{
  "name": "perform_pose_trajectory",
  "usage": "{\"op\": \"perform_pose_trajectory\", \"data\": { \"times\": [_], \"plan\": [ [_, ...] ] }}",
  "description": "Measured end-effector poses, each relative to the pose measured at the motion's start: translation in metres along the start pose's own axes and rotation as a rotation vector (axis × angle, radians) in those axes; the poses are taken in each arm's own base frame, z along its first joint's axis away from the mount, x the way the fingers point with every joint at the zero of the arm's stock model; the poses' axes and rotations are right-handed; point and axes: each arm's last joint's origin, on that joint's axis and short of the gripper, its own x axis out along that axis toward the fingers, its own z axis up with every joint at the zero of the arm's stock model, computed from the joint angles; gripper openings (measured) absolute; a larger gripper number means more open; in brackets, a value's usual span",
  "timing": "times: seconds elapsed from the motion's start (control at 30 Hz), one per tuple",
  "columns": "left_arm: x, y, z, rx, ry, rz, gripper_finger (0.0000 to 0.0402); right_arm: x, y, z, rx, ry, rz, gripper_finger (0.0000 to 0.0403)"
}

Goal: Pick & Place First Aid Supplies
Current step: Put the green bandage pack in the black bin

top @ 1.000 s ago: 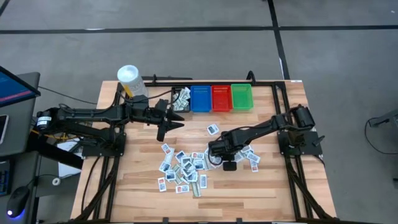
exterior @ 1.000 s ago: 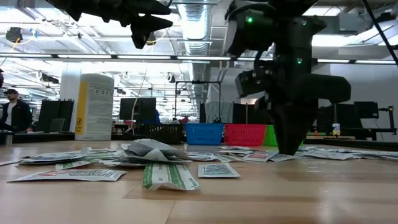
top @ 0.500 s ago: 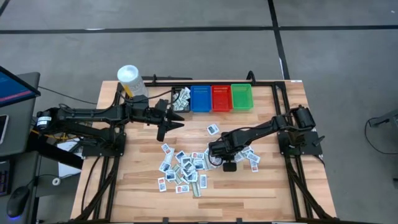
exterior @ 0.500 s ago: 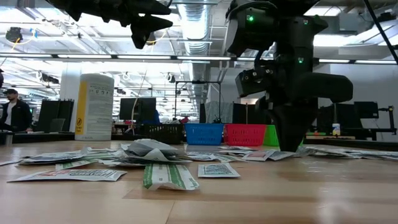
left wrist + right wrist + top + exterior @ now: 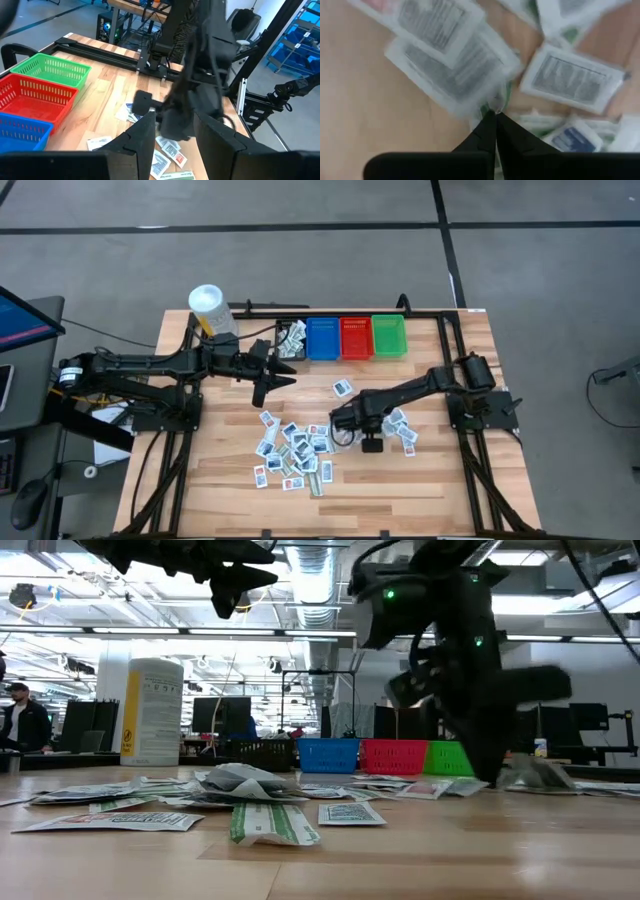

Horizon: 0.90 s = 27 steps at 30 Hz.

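Packets (image 5: 293,450) lie scattered across mid-table, thickest left of centre, with a smaller cluster (image 5: 400,427) nearer the right arm and one stray (image 5: 342,388) toward the bins.

Four bins in a row at the far edge. Black bin (image 5: 290,340): holds several packets. Blue bin (image 5: 323,337), red bin (image 5: 356,336), green bin (image 5: 389,334): no contents visible from above. White tub (image 5: 207,307) stands left of the black bin.

Right gripper (image 5: 495,114) is down at the pile's right edge, fingers pinched together, tips touching. Wrist view shows the tips meeting at the edge of a pale packet (image 5: 451,75); whether the edge is actually caught between them, cannot tell. The view is blurred and the packet print is unreadable.

Left gripper (image 5: 277,377) hangs above the table just in front of the black bin, fingers parted, holding nothing.

Low view: right arm blocks much of the green bin and the packets behind it.
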Motion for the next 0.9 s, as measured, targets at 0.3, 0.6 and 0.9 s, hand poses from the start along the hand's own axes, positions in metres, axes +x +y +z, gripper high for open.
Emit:
{"op": "perform_pose_trajectory", "data": {
  "times": [0.3,0.6,0.9],
  "plan": [
    [0.0,0.0,0.0,-0.001,0.002,0.0,0.0136,-0.037,0.001,0.001,-0.018,0.051,-0.132,0.0001],
    [0.0,-0.001,0.0,0.0,0.004,-0.003,0.0136,-0.078,0.0,0.017,0.0,-0.095,-0.24,0.0001],
    [0.001,-0.004,-0.001,-0.175,0.009,-0.018,0.0136,-0.122,-0.007,0.031,0.053,-0.283,-0.417,0.0]
  ]
}}
